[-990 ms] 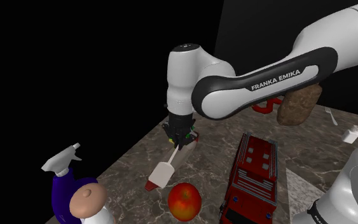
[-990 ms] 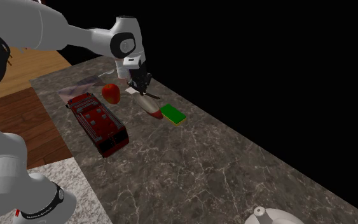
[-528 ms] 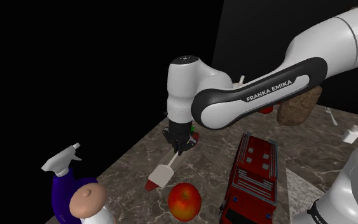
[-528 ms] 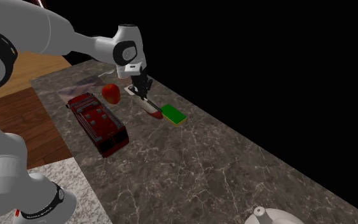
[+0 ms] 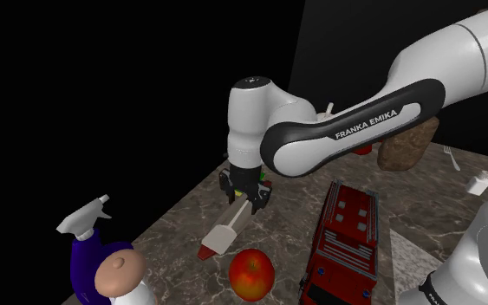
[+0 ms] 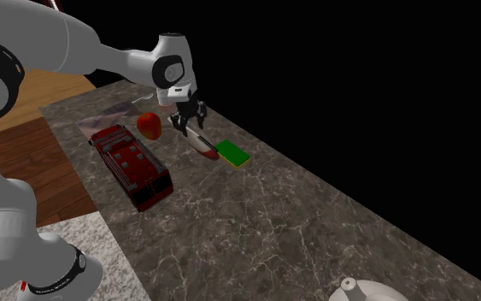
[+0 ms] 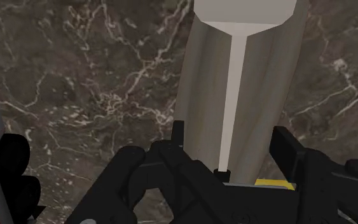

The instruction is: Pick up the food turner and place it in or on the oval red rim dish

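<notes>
Marble top (image 5: 289, 212), shoulder view: dark and veined. The turner (image 5: 220, 234) lies flat on the oval red-rimmed dish, all pale, next to the apple (image 5: 251, 273).
Shoulder view, gripper (image 5: 244, 196): points straight down over the turner's far part with its prongs spread, having just let go of the shaft.
Shoulder view, arm (image 5: 354, 130): "FRANKA EMIKA" in white on the dark band.
Shoulder view, neighbours: the fire truck (image 5: 346, 243) is near the turner and the spray bottle (image 5: 86, 234) is well apart from it.
Shoulder view, dish: a red shape (image 5: 359, 147) shows behind the arm. I cannot tell whether it is the dish.
Second exterior view, turner (image 6: 202, 145): lies between the apple (image 6: 149, 126) and a green block (image 6: 234, 154), close to the top's edge.
Second exterior view, gripper (image 6: 189, 122): hangs just over the turner.
Wrist view, gripper (image 7: 233, 137): the fingers (image 7: 289, 145) stand apart astride the turner (image 7: 234, 63), well clear of its thin shaft. I judge it is already released, since the turner lies on the dish.
Wrist view, marks: there is a yellow patch (image 7: 274, 183) at the gripper's base. No writing is legible.
</notes>
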Robot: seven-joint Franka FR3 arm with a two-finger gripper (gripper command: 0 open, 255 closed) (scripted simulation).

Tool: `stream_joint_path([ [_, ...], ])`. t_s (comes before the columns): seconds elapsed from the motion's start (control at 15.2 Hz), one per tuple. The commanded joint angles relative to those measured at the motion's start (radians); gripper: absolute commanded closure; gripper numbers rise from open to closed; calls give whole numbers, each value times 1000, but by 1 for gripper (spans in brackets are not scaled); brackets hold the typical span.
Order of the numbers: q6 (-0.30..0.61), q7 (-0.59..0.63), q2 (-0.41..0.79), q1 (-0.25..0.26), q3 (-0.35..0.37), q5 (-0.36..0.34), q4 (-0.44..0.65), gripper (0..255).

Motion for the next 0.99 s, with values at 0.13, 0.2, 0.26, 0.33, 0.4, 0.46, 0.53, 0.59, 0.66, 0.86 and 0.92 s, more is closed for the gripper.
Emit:
stream_joint_path([
  [0.13, 0, 0, 0, 0, 0, 0, 0, 0],
  [0.2, 0, 0, 0, 0, 0, 0, 0, 0],
  [0.26, -31, -7, -15, 0, 2, 10, 18, 0],
  [0.33, -62, -13, -28, -1, 3, 19, 38, 0],
  [0.4, -93, -18, -40, -1, 5, 26, 59, 0],
  [0.46, -118, -22, -49, -1, 5, 32, 76, 0],
  [0.53, -118, -22, -49, -1, 5, 32, 76, 0],
  [0.59, -118, -22, -49, -1, 5, 32, 76, 0],
  [0.66, -118, -22, -49, -1, 5, 32, 76, 0],
  [0.86, -118, -22, -49, -1, 5, 32, 76, 0],
  [0.92, -118, -22, -49, -1, 5, 32, 76, 0],
])
